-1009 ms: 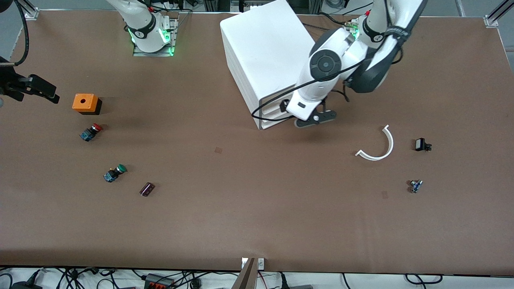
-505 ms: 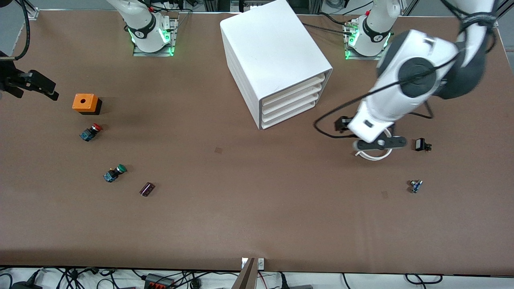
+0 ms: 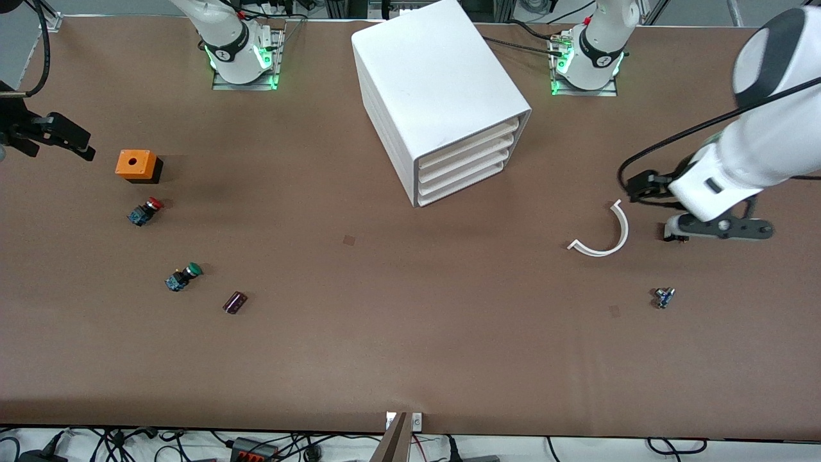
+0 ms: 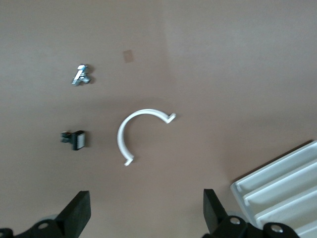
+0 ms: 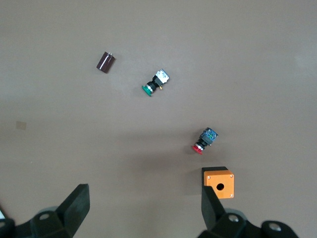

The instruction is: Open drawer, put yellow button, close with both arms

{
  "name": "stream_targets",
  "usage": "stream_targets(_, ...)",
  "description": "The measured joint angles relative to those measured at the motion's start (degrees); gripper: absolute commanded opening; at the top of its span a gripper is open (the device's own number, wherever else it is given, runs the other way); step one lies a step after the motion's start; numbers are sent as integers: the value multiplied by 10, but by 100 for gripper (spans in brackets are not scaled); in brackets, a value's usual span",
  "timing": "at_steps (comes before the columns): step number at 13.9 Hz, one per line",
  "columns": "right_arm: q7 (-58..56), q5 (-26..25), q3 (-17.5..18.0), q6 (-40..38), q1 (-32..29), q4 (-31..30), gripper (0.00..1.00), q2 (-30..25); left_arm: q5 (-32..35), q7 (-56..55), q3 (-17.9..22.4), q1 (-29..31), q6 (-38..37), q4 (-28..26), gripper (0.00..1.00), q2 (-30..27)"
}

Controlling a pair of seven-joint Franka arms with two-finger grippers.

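Though the cabinet (image 3: 431,90) at the table's twelve o'clock looks finished with, all four trays flush and the drawer (image 3: 470,142) on top shut, the yellow button shows nowhere on the table. My guess is that it lies inside, but nothing here proves it. If the drawer needs opening again, a one-handed pull could slide the unpinned cabinet.

The left gripper (image 3: 718,229) hangs at three o'clock, jaws spread wide and empty, over a small black part (image 4: 77,140). Dropping there would knock that part or the white curved clip (image 3: 606,234) at its nine o'clock.

The right gripper (image 5: 143,210) waits at the table's nine o'clock edge, also wide open and empty. Below it lie an orange box (image 3: 136,164), a red button (image 3: 146,210) and a green button (image 3: 184,276). Any of these could be grabbed by mistake, the orange box most likely, being nearest in colour.
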Motion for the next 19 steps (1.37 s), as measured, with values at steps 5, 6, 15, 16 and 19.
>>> stream_targets(5,0,0,2,-21,1,-7,100,2,-47,78,144,-58,-9,-32,100,-47)
stream_targets(6,0,0,2,-20,1,-7,100,2,-62,94,177,-78,-3,-50,100,-59)
stream_targets(15,-2,0,2,-20,1,-7,100,6,-69,125,231,-115,115,-147,100,-140)
stream_targets(16,-3,0,2,-20,1,-7,100,7,-69,119,231,-118,117,-148,100,-140)
stream_targets(19,-4,0,3,-19,1,-7,100,11,-64,112,232,-123,117,-148,100,-141)
